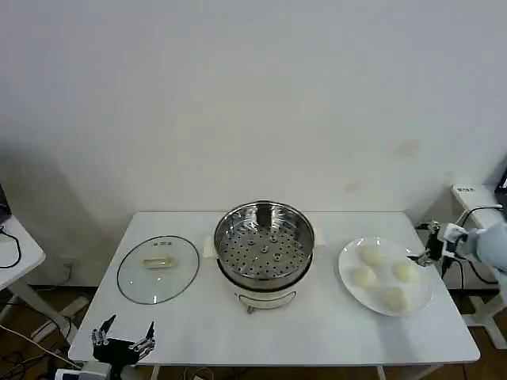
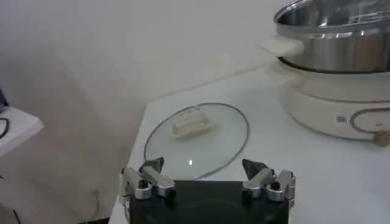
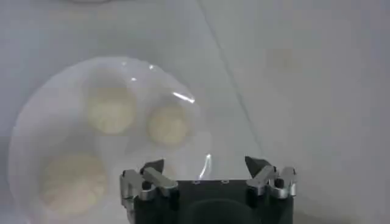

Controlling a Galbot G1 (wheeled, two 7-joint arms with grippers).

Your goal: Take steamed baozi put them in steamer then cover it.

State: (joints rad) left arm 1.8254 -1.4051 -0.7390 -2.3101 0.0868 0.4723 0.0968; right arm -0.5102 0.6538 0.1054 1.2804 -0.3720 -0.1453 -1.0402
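Several cream-white baozi [image 1: 372,255] lie on a white plate [image 1: 345,273] at the table's right. My right gripper [image 1: 421,255] hovers open at the plate's right edge; in its wrist view three baozi [image 3: 169,125] lie on the plate [image 3: 36,122] beyond the open right gripper [image 3: 206,163], with nothing between the fingers. The steamer [image 1: 264,241] stands uncovered mid-table with its perforated basket bare. The glass cover [image 1: 158,267] lies flat to its left. My left gripper [image 1: 127,326] waits open near the front left corner, facing the cover [image 2: 196,140] and steamer [image 2: 335,36].
The white table [image 1: 317,324] stands against a plain wall. A small side table [image 1: 16,249] sits to the far left and white furniture with cables [image 1: 475,198] to the far right. The steamer's cream base [image 2: 329,103] has a front knob.
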